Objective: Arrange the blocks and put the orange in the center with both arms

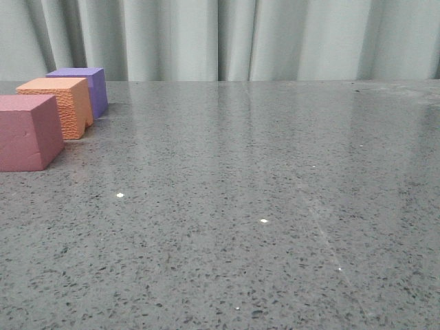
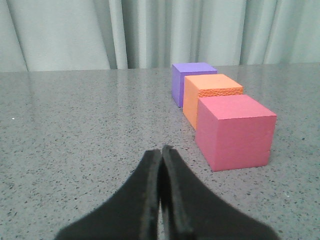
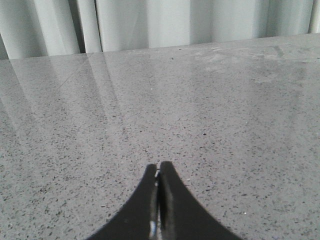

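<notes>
Three foam cubes stand in a row at the table's far left. The pink-red cube [image 1: 26, 132] is nearest, the orange cube [image 1: 58, 104] is in the middle, the purple cube [image 1: 86, 88] is farthest. In the left wrist view the pink-red cube [image 2: 234, 131], the orange cube [image 2: 209, 92] and the purple cube [image 2: 192, 80] sit close together in a line. My left gripper [image 2: 161, 149] is shut and empty, low over the table, short of the pink-red cube and apart from it. My right gripper [image 3: 159, 165] is shut and empty over bare table. Neither gripper shows in the front view.
The grey speckled table [image 1: 261, 206] stretches to a pale curtain [image 1: 227, 38] at its back edge. No other objects show on it.
</notes>
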{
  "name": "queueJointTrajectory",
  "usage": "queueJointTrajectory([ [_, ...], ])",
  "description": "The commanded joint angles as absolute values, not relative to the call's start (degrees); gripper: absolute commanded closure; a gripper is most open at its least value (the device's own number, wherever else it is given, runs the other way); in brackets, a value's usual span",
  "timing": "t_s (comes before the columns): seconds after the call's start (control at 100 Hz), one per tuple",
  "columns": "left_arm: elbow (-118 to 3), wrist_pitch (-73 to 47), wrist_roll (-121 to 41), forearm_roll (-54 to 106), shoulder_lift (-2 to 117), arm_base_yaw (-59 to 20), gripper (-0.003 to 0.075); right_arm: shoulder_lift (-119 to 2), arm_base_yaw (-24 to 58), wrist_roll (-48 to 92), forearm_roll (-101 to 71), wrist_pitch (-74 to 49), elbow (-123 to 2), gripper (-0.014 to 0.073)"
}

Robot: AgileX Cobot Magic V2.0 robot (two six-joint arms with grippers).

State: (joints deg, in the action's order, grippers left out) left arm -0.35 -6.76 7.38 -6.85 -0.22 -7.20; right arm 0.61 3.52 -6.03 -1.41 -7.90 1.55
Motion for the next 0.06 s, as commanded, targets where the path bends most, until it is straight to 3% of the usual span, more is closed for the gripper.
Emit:
queueJointTrajectory([
  [0.0,2.82,-1.71,7.83,-6.37,-2.13,-7.61,0.0739,1.97,3.20,-5.61,-1.51,-3.04,0.80,0.0661],
  [0.05,2.82,-1.71,7.83,-6.37,-2.13,-7.61,0.0739,1.97,3.20,-5.61,-1.51,-3.04,0.80,0.0661],
])
